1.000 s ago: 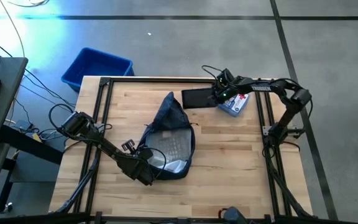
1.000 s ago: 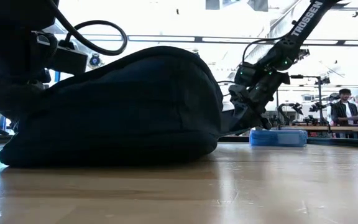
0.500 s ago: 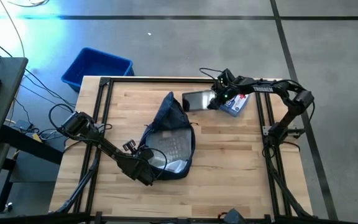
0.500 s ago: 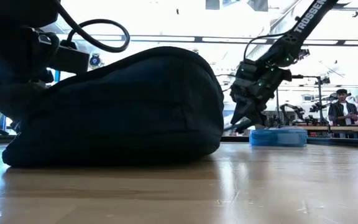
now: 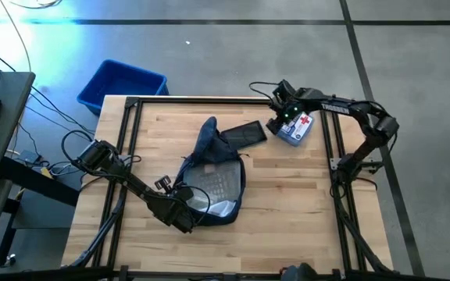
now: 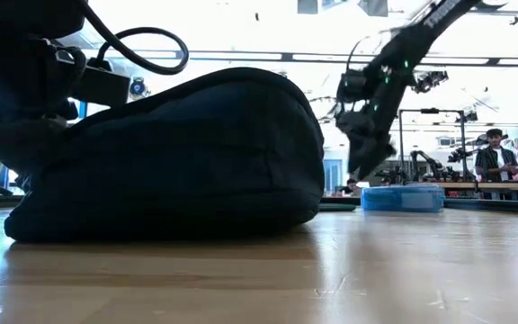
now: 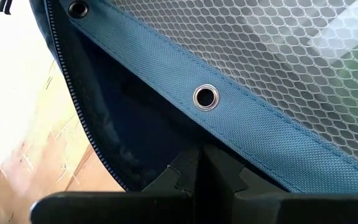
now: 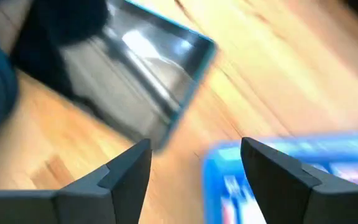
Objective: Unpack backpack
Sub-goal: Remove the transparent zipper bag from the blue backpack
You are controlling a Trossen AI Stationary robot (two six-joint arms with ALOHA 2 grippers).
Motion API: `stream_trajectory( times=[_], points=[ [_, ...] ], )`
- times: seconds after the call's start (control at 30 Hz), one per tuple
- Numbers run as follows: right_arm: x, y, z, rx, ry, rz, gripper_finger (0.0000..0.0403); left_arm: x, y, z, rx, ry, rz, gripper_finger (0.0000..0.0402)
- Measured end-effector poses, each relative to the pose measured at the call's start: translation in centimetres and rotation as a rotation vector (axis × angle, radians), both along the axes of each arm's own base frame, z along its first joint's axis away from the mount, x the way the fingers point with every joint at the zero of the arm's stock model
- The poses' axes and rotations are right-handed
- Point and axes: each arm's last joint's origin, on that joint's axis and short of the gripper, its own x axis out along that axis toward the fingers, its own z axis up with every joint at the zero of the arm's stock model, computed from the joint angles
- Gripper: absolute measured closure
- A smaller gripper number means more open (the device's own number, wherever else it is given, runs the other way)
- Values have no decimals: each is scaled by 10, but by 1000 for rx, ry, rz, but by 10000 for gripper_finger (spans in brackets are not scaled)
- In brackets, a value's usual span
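the backpack [image 5: 212, 173] lies near the middle of the counter [image 5: 287, 211], its flap open so the mesh inner pocket [image 5: 213, 186] faces up. the left claw [image 5: 184, 221] is shut on the backpack's near edge; its wrist view shows the fingers together on the blue hem by a metal eyelet [image 7: 205, 98]. a flat black case [image 5: 243, 134] lies on the counter touching the backpack's far end. the right claw [image 5: 279, 119] hovers just beyond the case, above a blue box [image 5: 297, 129] with a red cross near the counter's far right edge. its fingers [image 8: 126, 169] stand apart with nothing between them. a blue bin [image 5: 122, 83] sits on the floor off the far left corner.
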Motion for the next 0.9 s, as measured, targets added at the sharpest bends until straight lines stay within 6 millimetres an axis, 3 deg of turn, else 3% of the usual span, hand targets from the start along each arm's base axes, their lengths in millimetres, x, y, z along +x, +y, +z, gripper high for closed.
stream_trajectory(
  times=[0.2,0.3,0.47,0.57,0.77,0.9],
  points=[
    [-30,27,30,-15,282,-32,209,1,-1,0,-7,-7,3,402],
    [-47,27,38,-68,395,-109,234,1,-1,0,-11,-11,10,402],
    [-59,17,40,-86,391,-197,281,2,-2,-1,-18,-18,2,402],
    [-70,14,26,-57,406,-228,306,2,-2,-1,-19,-19,1,402],
    [-82,20,-27,-7,437,-203,343,2,-2,-1,-17,-18,-8,402],
    [-83,25,-43,-4,451,-187,352,2,-1,-1,-17,-20,-8,402]
  ],
)
